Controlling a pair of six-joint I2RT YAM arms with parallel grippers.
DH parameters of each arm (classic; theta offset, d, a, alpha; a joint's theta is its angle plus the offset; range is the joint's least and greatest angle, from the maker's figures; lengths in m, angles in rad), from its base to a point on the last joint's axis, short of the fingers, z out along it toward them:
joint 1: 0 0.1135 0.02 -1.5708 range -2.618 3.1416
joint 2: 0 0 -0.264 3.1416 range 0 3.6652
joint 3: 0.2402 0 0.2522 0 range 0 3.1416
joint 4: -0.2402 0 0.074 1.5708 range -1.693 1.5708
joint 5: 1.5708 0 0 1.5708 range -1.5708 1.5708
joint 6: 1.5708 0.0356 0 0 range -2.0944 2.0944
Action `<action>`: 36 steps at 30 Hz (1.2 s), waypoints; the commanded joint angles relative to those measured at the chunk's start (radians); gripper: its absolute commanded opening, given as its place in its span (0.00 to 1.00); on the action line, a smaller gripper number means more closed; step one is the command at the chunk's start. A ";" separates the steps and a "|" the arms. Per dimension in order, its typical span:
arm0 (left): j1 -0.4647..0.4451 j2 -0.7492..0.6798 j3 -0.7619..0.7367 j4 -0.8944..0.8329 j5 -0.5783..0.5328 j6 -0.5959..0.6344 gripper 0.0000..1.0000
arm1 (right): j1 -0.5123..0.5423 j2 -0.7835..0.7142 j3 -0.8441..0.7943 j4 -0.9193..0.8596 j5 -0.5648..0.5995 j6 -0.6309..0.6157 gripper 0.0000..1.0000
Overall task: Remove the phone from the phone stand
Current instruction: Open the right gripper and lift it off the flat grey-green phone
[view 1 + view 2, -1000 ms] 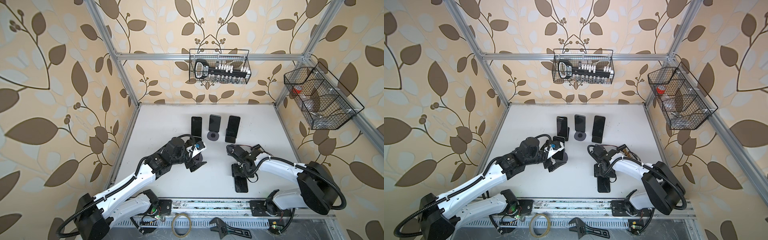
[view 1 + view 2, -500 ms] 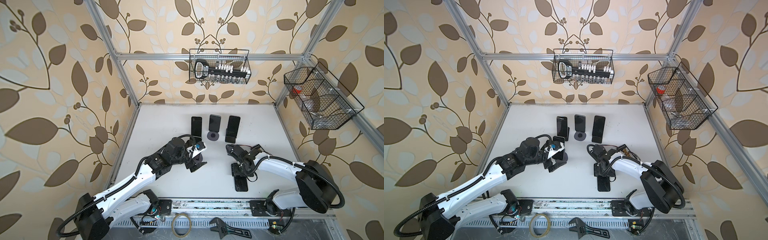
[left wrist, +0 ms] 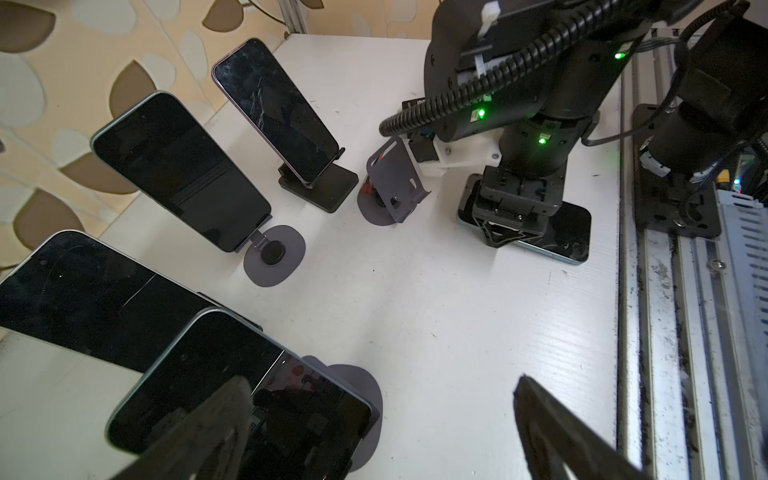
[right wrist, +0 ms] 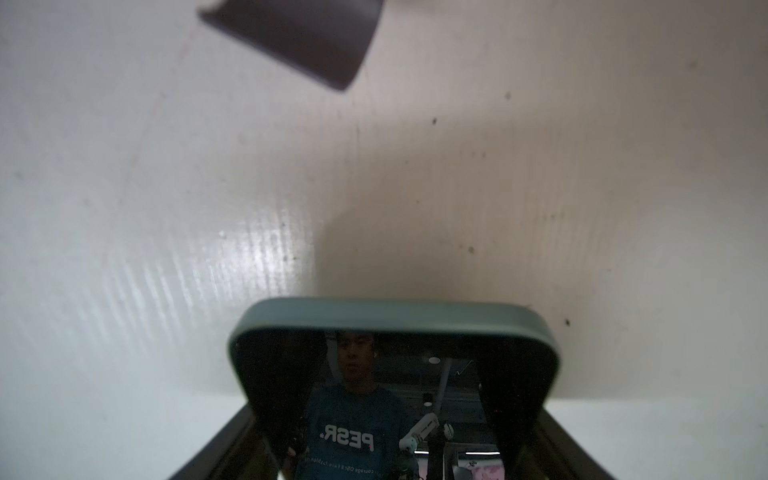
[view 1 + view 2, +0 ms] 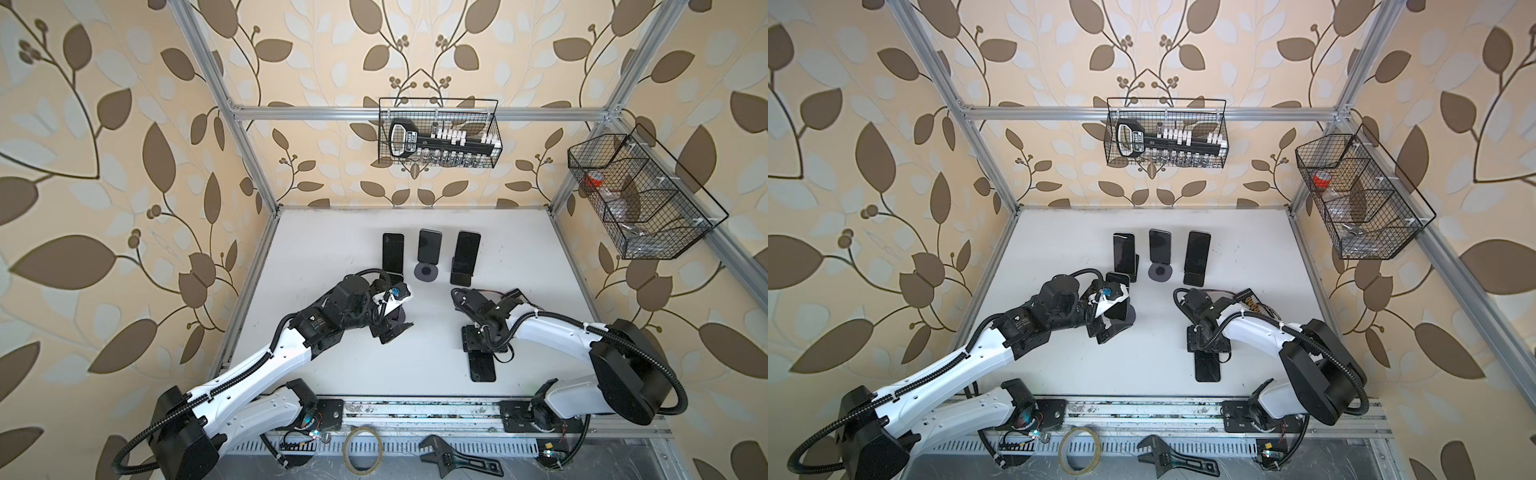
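Right gripper (image 5: pixel 478 351): down astride the phone (image 5: pixel 483 370), flat on the table (image 5: pixel 424 365) beneath it; clamped or let go, cannot tell. Empty stand (image 3: pixel 395 178) just beyond. Set-down step, by appearances. Next: spread jaws wide, lift straight clear.

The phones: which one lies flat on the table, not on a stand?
The phone nearest the front rail, beneath the right pincer. The other four lean on stands.

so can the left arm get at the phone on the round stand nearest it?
Probably yes. The left gripper is open right beside that phone, with nothing between them. The next phone stands close behind it, so clearance on that side looks tight.
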 commanded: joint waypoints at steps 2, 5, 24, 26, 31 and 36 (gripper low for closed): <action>-0.011 -0.023 0.028 -0.001 -0.002 0.023 0.98 | -0.003 0.051 -0.049 0.079 -0.005 -0.005 0.76; -0.011 -0.026 0.026 0.002 -0.005 0.025 0.98 | -0.003 0.049 -0.051 0.079 -0.007 -0.005 0.78; -0.012 -0.026 0.027 -0.001 -0.006 0.023 0.98 | -0.003 0.032 -0.057 0.068 -0.003 0.000 0.81; -0.013 -0.027 0.027 -0.001 -0.006 0.024 0.98 | -0.003 0.032 -0.056 0.063 -0.002 0.000 0.82; -0.013 -0.031 0.027 -0.001 -0.008 0.024 0.98 | -0.003 0.021 -0.051 0.058 -0.007 0.003 0.92; -0.013 -0.034 0.025 -0.001 -0.008 0.024 0.98 | -0.003 0.009 -0.045 0.049 0.003 0.009 0.95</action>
